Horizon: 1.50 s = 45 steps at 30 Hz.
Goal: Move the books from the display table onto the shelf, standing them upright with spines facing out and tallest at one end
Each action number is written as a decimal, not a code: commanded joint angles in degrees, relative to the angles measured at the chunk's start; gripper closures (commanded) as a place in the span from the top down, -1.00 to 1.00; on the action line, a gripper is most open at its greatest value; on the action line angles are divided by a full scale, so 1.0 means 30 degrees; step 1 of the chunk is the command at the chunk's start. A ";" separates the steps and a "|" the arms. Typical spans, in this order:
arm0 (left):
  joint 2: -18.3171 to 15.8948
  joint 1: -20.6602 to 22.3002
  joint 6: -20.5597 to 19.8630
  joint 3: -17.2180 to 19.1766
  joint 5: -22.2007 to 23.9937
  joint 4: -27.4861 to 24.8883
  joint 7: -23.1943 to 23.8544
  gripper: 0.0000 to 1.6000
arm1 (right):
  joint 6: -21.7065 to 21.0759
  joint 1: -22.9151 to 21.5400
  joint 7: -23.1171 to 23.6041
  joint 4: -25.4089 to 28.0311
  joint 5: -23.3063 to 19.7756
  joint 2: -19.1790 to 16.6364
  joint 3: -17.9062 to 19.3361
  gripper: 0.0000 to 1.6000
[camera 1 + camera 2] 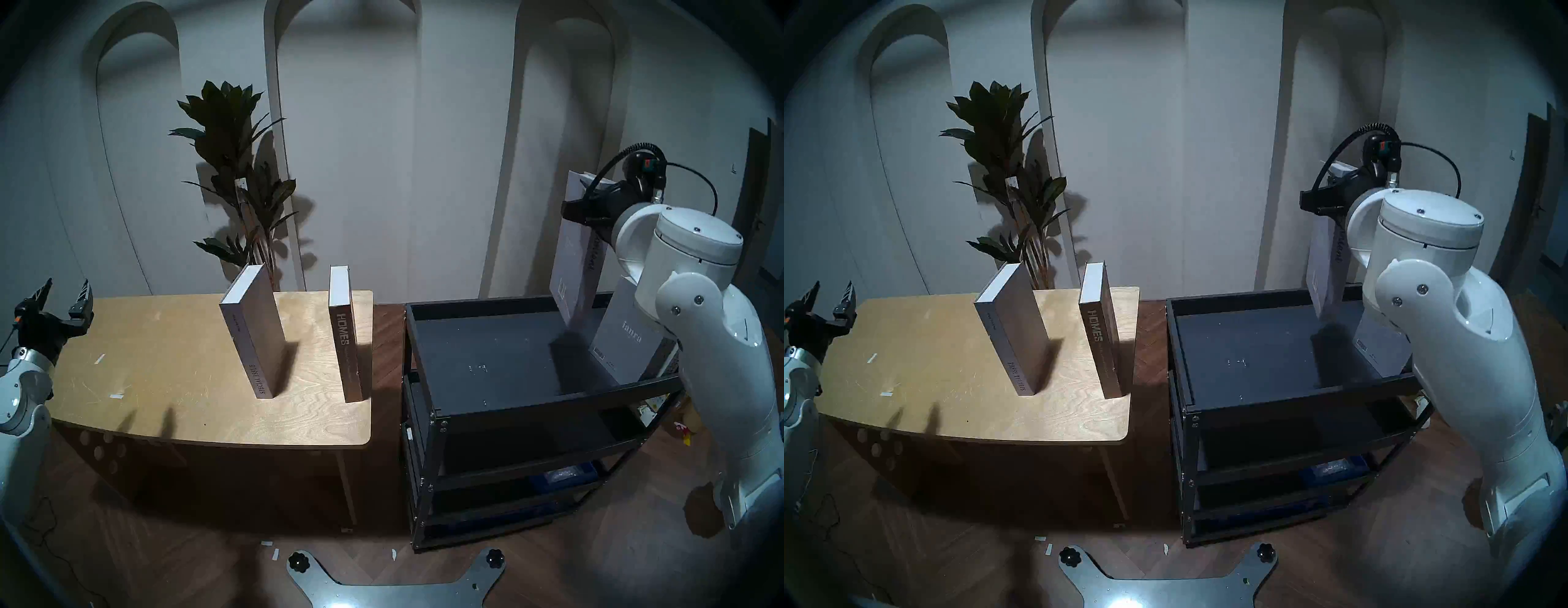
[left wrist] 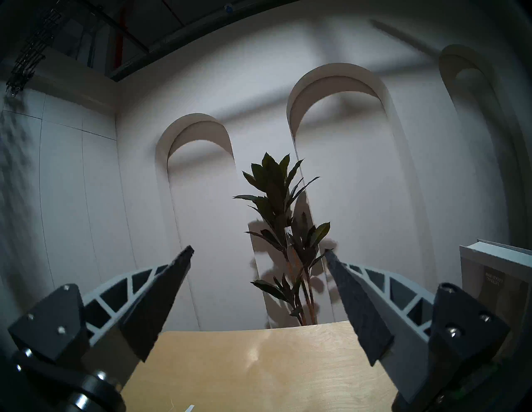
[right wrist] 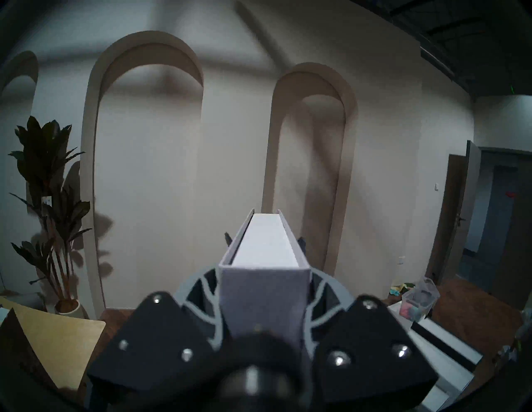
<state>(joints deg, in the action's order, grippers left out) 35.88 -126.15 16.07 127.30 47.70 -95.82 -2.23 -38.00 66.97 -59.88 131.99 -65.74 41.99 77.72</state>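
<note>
Our L claw hangs wide open, pointing fwd; R claw clamped tight, level, elbow bent up high.

2 grey books upright on plywood table, 2 over rack

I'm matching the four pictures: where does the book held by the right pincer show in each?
Head left: held book upper right, above the shelf.
Head right: upper right, partly behind the arm.
Left wrist: not in it.
Right wrist: centre, end-on between the fingers.
Shared landmark: the plant.
</note>
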 commanded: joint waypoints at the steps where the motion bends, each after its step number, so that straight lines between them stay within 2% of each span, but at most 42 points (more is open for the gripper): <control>1: -0.0108 0.0090 0.0045 0.0406 -0.0055 -0.0164 -0.0014 1.00 | 0.1789 0.1120 0.2411 -0.0835 -0.1276 -0.0852 0.1573 -1.00; 4: -0.0107 0.0091 0.0044 0.0406 -0.0056 -0.0164 -0.0014 1.00 | 0.1938 0.0794 0.2902 -0.1277 -0.1653 -0.1069 0.1703 -1.00; 6: -0.0105 0.0092 0.0042 0.0407 -0.0058 -0.0165 -0.0014 1.00 | 0.2284 0.0480 0.4211 -0.1850 -0.1547 -0.1549 0.1928 -1.00; 8: -0.0105 0.0092 0.0042 0.0406 -0.0058 -0.0165 -0.0014 1.00 | 0.2336 0.0374 0.4372 -0.1956 -0.1526 -0.1689 0.1932 -1.00; 12: -0.0102 0.0089 0.0038 0.0413 -0.0063 -0.0170 -0.0013 1.00 | 0.2842 0.0713 0.5634 -0.2355 -0.1405 -0.2394 0.2218 -1.00; 13: -0.0099 0.0085 0.0034 0.0418 -0.0065 -0.0174 -0.0012 1.00 | 0.3219 0.1257 0.6346 -0.2437 -0.1244 -0.2749 0.2467 -1.00; 16: -0.0097 0.0084 0.0031 0.0422 -0.0067 -0.0177 -0.0012 1.00 | 0.3625 0.1942 0.7066 -0.2424 -0.1086 -0.3179 0.2790 -1.00; 18: -0.0097 0.0091 0.0033 0.0415 -0.0068 -0.0172 -0.0013 1.00 | 0.4208 0.3182 0.8217 -0.2413 -0.0460 -0.3802 0.3546 -1.00; 21: -0.0099 0.0098 0.0037 0.0405 -0.0067 -0.0167 -0.0014 1.00 | 0.4395 0.3531 0.8479 -0.2576 -0.0295 -0.4071 0.3815 -1.00; 22: -0.0101 0.0106 0.0042 0.0394 -0.0067 -0.0160 -0.0015 1.00 | 0.4714 0.4159 0.8515 -0.2650 0.0094 -0.4258 0.4233 -1.00; 29: -0.0105 0.0126 0.0052 0.0363 -0.0063 -0.0143 -0.0019 1.00 | 0.4790 0.5649 0.8298 -0.3538 0.0309 -0.4229 0.5124 -1.00; 35: -0.0103 0.0127 0.0050 0.0367 -0.0067 -0.0145 -0.0018 1.00 | 0.5300 0.7253 0.8898 -0.4110 0.0668 -0.4131 0.6365 -1.00; 45: -0.0090 0.0101 0.0031 0.0412 -0.0080 -0.0173 -0.0011 1.00 | 0.6800 1.0307 1.2370 -0.4418 0.1992 -0.3758 0.8646 -1.00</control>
<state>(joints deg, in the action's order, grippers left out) 35.94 -126.15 16.04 127.34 47.57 -95.87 -2.23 -21.31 91.55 -28.83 118.24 -62.53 30.32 98.84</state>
